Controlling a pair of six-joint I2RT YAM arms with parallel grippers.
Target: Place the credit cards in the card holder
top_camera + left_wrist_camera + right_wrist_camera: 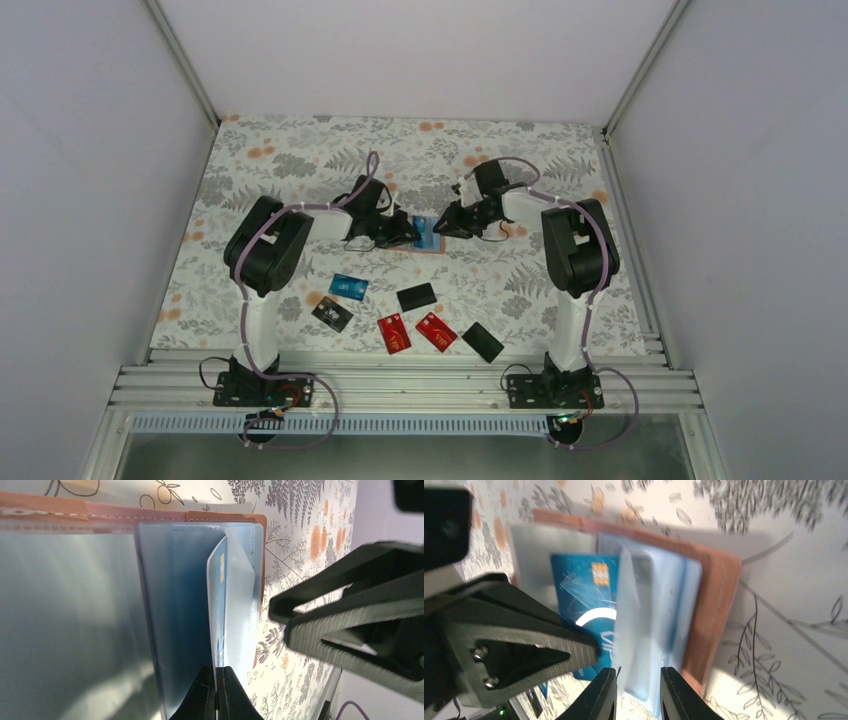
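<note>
open tan-brown leather card holder (716, 605) on floral desk (300, 160), left end effector (216, 672) clamped on blue plastic credit card (579, 587), right end effector (637, 670) apart, astride clear sleeve (659, 605)

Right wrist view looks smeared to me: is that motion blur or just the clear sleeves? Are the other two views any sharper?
Right wrist: soft all over, cloth pattern and holder edge streaked, so blur rather than the sleeves; blue card print readable. Left wrist: sharp along the holder's top edge, glare washing out the near sleeve. Top: evenly lit and crisp, but the holder is small.
</note>
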